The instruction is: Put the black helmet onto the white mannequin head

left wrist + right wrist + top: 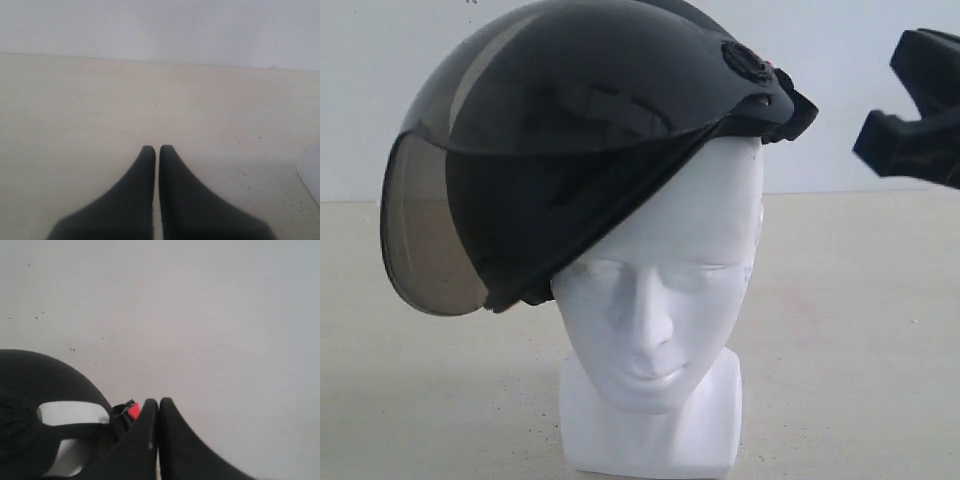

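We see the black helmet (590, 120) sitting on top of the white mannequin head (660, 290), but crookedly. It is tipped and turned to one side, so its shell covers the crown while the face below is bare. The smoke-tinted visor (425, 240) hangs down beside the head, level with the brow and cheek, on the side away from the right tool (158, 402). A round pivot knob (748, 62) sits above the head's opposite temple. The head stands upright on its squarish base on the pale surface (860, 330).

The right tool hovers high beside the head, near the helmet's raised rim and apart from it in the exterior view. Its fingers are pressed together with nothing between them, and a small red tab (134, 411) on the helmet lies just beside one fingertip.

The left tool (157, 148) has its fingers pressed together too, holding nothing, over bare surface. A sliver of something white (311, 170) shows near it; we cannot tell what it is.
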